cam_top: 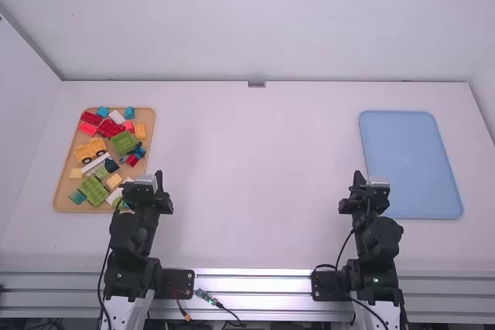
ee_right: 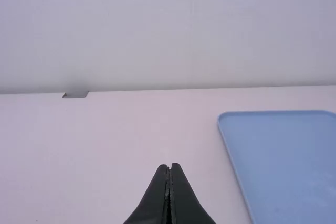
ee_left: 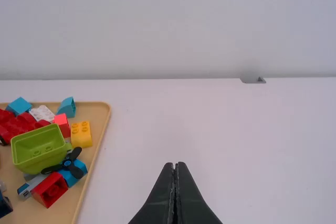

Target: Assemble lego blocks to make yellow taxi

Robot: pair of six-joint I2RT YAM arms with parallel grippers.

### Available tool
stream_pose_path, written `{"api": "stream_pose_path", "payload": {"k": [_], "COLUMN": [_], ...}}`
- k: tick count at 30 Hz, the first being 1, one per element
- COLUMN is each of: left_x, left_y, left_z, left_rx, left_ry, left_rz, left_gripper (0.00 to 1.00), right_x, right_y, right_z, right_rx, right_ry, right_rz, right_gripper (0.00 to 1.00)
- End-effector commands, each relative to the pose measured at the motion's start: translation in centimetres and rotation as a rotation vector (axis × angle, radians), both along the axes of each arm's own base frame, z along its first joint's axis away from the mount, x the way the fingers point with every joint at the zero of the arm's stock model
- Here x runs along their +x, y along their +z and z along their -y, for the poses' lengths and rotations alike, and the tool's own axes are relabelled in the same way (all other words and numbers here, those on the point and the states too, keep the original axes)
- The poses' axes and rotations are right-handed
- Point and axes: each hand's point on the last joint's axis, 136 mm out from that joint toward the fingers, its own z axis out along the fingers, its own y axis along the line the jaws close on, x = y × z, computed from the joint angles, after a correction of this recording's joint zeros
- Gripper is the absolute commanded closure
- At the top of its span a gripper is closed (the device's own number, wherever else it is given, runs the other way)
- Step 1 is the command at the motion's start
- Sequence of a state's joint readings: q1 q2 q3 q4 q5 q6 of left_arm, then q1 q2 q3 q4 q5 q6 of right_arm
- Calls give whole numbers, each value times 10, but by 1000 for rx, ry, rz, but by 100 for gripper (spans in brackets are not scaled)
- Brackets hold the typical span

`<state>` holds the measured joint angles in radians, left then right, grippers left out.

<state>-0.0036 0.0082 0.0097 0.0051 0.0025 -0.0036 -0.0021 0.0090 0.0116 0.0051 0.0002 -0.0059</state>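
L gripper (ee_left: 176, 165), R gripper (ee_right: 169, 166): fingers together. Build prob. unstarted; wheeled base (cam_top: 90, 149) to be picked from tan tray (cam_top: 65, 183).

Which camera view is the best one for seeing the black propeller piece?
The left wrist view. There the black propeller piece appears larger, and its separate blades are easy to distinguish. The high view shows it as a small dark shape among the blocks in the wooden tray. The right wrist view looks toward the blue tray.
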Motion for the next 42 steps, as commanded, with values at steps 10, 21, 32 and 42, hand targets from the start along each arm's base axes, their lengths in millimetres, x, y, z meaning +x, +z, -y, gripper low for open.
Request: {"api": "stream_pose_path", "payload": {"k": [10, 21, 32, 42], "left_x": [2, 4, 6, 16], "left_y": [37, 75, 118, 126], "left_z": [10, 11, 11, 8], "left_rx": [-28, -28, -28, -27], "left_ry": [-49, -55, -53, -40], "left_rz": [71, 146, 231, 156], "left_gripper": [92, 85, 76, 66], "right_x": [2, 3, 8, 13], "right_y": [37, 75, 88, 89], "right_z": [9, 22, 22, 22], "right_rx": [-75, -79, -76, -77], "right_ry": [-55, -119, -118, -113], "right_rz": [71, 144, 108, 28], "right_gripper": [92, 85, 76, 68]}}
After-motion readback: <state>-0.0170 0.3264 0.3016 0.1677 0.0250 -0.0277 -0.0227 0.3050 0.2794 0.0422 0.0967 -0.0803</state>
